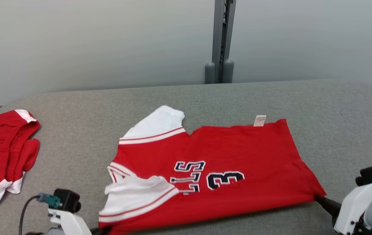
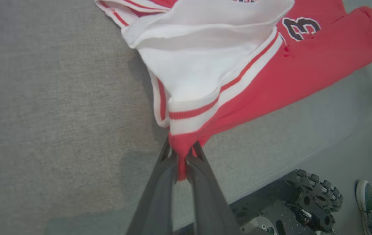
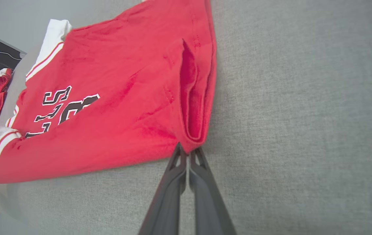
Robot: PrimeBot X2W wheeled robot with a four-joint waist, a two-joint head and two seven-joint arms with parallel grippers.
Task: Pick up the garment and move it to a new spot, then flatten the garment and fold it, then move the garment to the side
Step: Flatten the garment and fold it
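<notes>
The garment (image 1: pixel 225 156) is a red jersey with white sleeves and dark lettering, spread across the middle of the grey table (image 1: pixel 336 111). My left gripper (image 1: pixel 100 231) sits at its near left corner. In the left wrist view that gripper (image 2: pixel 182 153) is shut on a bunched red corner of the garment (image 2: pixel 303 71) just below a white sleeve. My right gripper (image 1: pixel 317 197) is at the near right corner. In the right wrist view this gripper (image 3: pixel 189 150) is shut on the hem corner of the garment (image 3: pixel 123 98), and the near edge looks slightly raised between both grips.
Red shorts with white trim (image 1: pixel 3 153) lie at the table's left end. A grey post (image 1: pixel 220 65) stands behind the far edge. Below the table's near edge, the left wrist view shows the robot's wheeled base (image 2: pixel 316 192) and a person's shoe (image 2: pixel 367 199).
</notes>
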